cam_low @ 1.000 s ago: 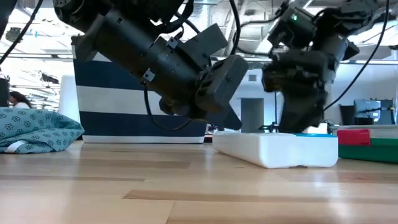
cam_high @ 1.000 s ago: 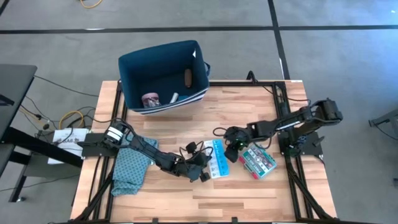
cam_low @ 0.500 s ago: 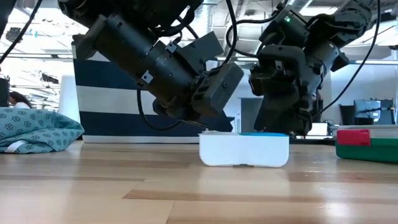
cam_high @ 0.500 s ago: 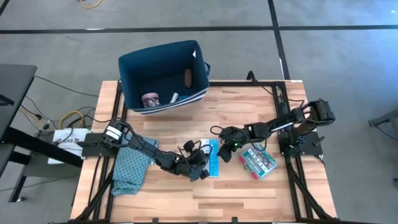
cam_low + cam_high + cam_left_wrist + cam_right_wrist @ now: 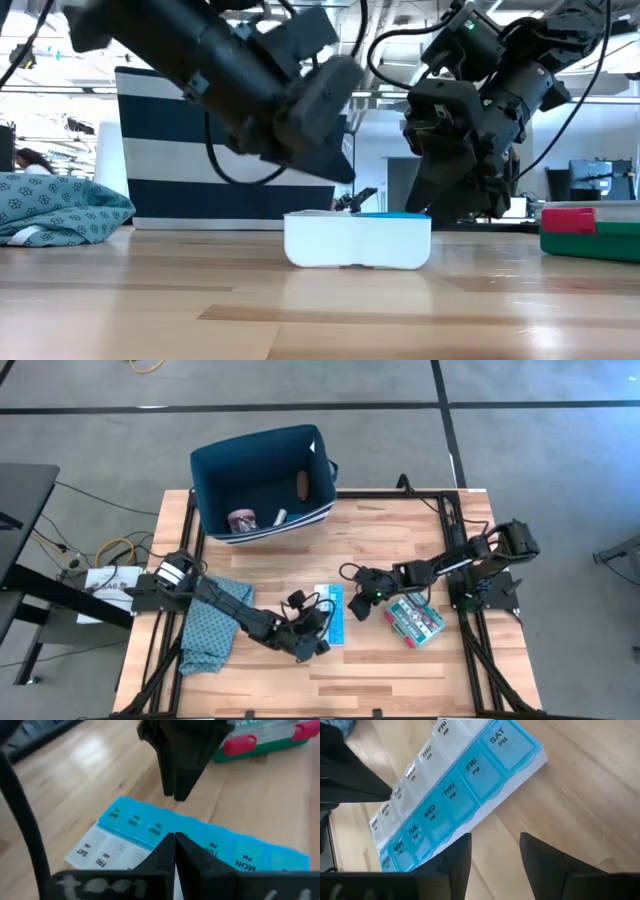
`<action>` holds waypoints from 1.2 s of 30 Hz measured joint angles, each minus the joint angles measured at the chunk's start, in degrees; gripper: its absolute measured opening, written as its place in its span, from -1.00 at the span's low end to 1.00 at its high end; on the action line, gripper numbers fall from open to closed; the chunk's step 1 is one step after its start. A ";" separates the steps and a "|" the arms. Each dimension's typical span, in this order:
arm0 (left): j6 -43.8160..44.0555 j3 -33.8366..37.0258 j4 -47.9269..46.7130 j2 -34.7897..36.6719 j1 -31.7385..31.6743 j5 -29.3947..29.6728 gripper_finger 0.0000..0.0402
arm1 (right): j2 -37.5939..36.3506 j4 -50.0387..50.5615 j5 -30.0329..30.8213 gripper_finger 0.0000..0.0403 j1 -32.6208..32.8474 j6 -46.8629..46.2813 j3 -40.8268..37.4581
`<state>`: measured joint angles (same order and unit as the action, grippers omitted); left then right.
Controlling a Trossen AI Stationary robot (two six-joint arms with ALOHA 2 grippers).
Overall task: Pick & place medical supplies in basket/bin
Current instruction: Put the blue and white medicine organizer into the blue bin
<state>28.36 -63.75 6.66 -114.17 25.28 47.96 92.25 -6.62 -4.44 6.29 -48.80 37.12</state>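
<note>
I read SAT, FRI, THU, MON on the pill organiser (image 5: 455, 790), lying between my closed left claw (image 5: 174, 851) and spread right claw (image 5: 492, 852).

A teal patterned cloth (image 5: 208, 626) is seen crumpled near the left edge of the worktop (image 5: 400, 670), toward the front-left corner; in the low view it's bunched up in a soft heap (image 5: 60, 205). Off the worktop on the left, a tangle of yellow and dark cables (image 5: 105, 550) is spread on the grey floor (image 5: 540, 460), beside a white sheet of paper (image 5: 108, 580). Dark lines are marked across the floor.
</note>
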 joint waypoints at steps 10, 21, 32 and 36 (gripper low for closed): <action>8.54 -0.06 -6.72 0.54 2.95 2.15 -1.00 | -0.07 -3.85 4.33 -0.21 8.58 -5.42 0.09; 13.75 -0.23 -7.79 -1.80 4.00 0.10 -1.00 | -0.09 -1.89 12.51 -0.21 13.65 -7.21 0.09; 15.38 -0.29 -4.56 -4.77 4.36 2.64 -1.00 | 5.60 -9.47 14.06 -0.21 11.46 -17.45 0.22; 15.59 -0.22 -4.71 -5.03 4.39 2.29 -1.00 | 8.43 -15.07 13.94 -0.21 11.18 -17.68 0.14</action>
<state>43.95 -63.96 1.95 -119.20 29.67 50.25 100.68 -21.69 9.50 17.47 -66.48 37.27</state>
